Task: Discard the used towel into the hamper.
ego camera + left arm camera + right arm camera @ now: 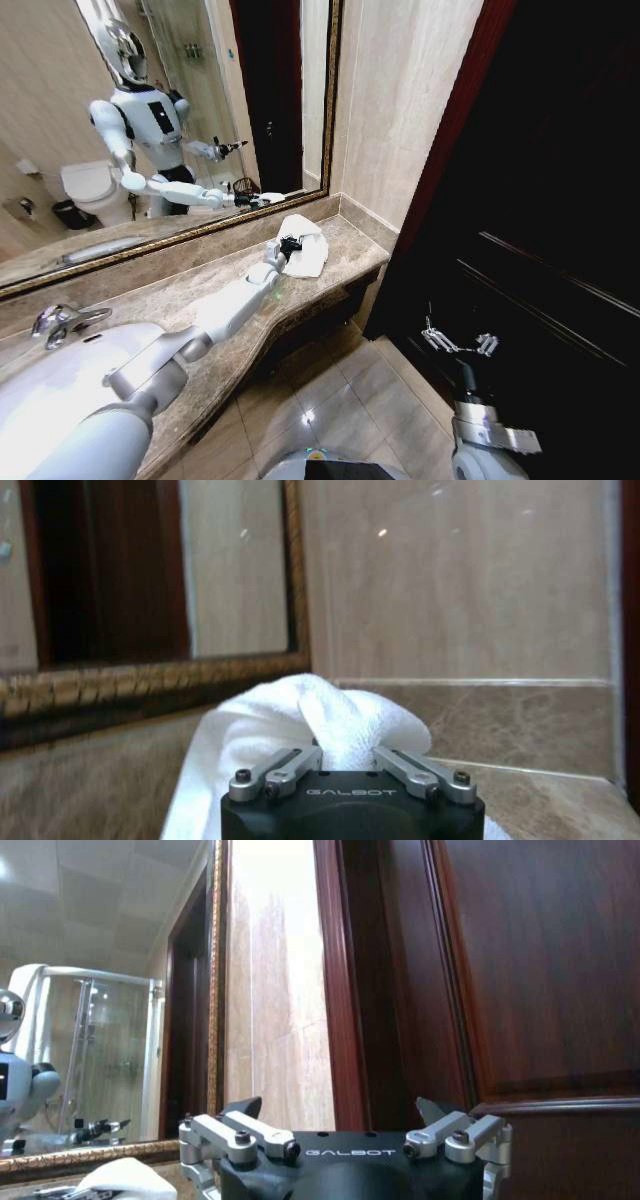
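Observation:
A white used towel [310,252] lies crumpled on the marble counter [200,290], near its far right end below the mirror. My left arm reaches across the counter and my left gripper [290,243] is shut on a raised fold of the towel [310,709]; the left wrist view shows the cloth pinched between the left gripper's [347,751] fingers. My right gripper [458,343] hangs open and holds nothing at the lower right, in front of a dark wooden door, also seen as the right gripper [340,1114]. A small dark basket that looks like the hamper [244,185] shows as a reflection in the mirror.
A gold-framed mirror [335,100] runs along the wall behind the counter. The white sink [60,385] and chrome tap [62,322] sit at the near left. The dark door [540,200] stands close on the right. Tiled floor [340,400] lies below the counter edge.

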You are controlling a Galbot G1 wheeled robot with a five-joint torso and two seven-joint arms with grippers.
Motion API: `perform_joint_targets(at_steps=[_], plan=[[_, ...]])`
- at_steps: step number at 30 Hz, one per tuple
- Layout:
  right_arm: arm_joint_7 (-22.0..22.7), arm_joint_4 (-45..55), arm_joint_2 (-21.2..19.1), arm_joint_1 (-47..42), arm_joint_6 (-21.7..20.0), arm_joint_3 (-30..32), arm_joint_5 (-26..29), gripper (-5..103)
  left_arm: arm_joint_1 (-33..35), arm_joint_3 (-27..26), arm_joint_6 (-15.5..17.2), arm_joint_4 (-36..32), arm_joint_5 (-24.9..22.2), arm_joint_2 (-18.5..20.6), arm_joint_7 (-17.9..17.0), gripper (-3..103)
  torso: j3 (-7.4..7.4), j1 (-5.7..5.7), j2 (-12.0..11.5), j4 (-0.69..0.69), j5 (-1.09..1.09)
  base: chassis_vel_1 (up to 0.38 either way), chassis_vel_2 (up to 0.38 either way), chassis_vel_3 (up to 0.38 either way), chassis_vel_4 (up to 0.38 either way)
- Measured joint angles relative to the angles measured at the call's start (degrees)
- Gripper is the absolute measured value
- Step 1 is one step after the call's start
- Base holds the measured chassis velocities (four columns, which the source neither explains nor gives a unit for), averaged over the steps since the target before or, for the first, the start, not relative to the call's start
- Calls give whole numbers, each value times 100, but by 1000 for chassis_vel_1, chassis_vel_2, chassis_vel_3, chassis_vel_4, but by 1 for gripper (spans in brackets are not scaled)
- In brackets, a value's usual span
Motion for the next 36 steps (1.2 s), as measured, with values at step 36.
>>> perform_joint_targets(at_steps=[36], plan=[[427,146,147,137,-253,-21,59,100,1485,-1741,-328,-5427,-115,2132,-489,8,0,0,1,0,2,0,0,0,0]])
